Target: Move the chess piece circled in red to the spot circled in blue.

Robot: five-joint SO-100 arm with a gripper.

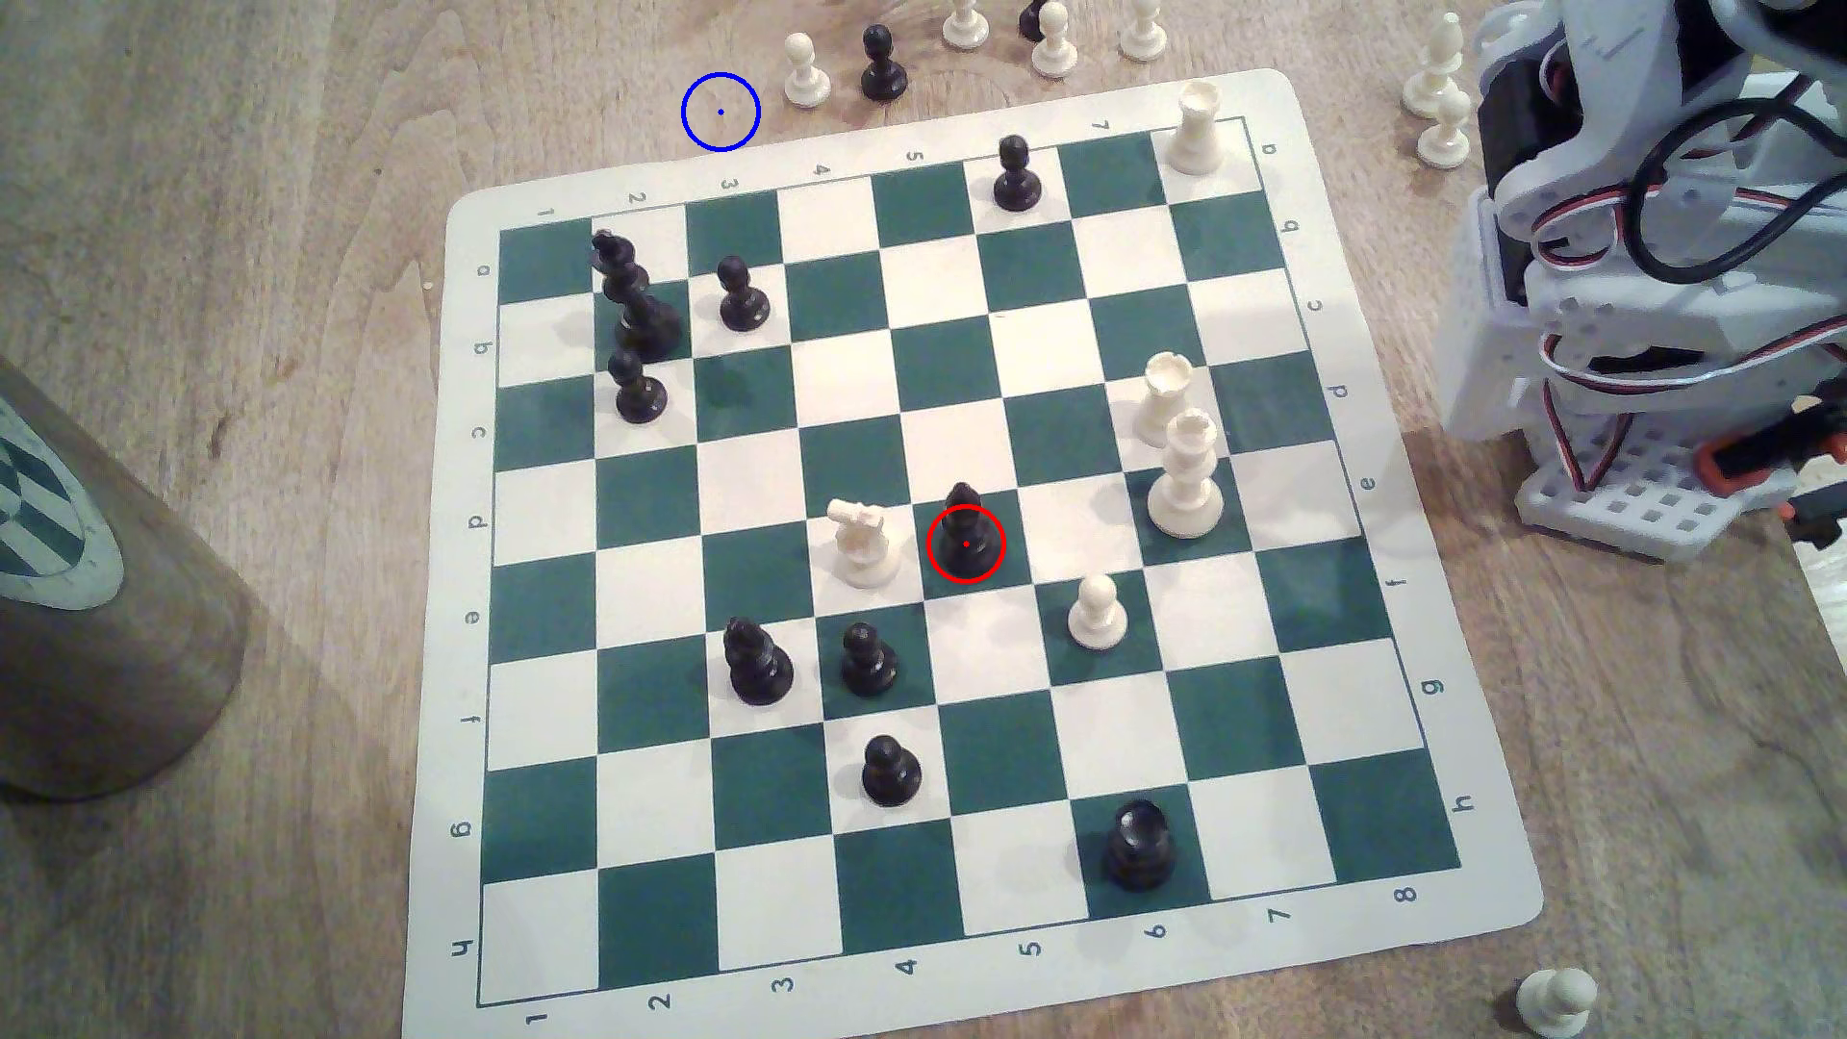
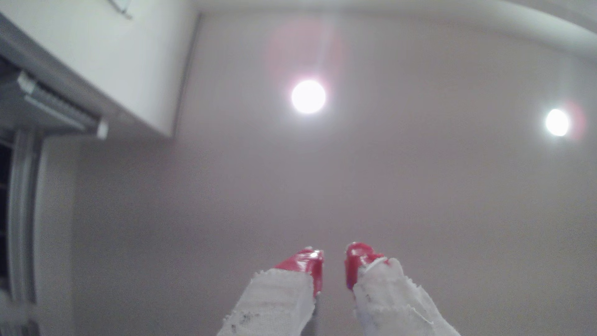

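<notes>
The bishop (image 1: 964, 534) is standing upright on a green square near the middle of the board (image 1: 1399, 759), ringed in red. It is glossy black, with a pointed teardrop top, a narrow neck and a round base. A white knight (image 1: 862, 544) is sitting just beside it on the exterior view's left, and a white pawn (image 1: 1097, 611) is standing near it on the right. The spot (image 1: 721, 112), a blue ring with a centre dot, is lying on bare wood just off the board's far edge, well apart from the bishop. The tabletop (image 1: 250, 250) is showing light-brown grain.

In the wrist view the red-tipped, cloth-wrapped fingers (image 2: 311, 266) are pointing up at a pale ceiling (image 2: 420, 194) with two round lights (image 2: 308, 97); they are standing slightly parted and gripping nothing.
</notes>
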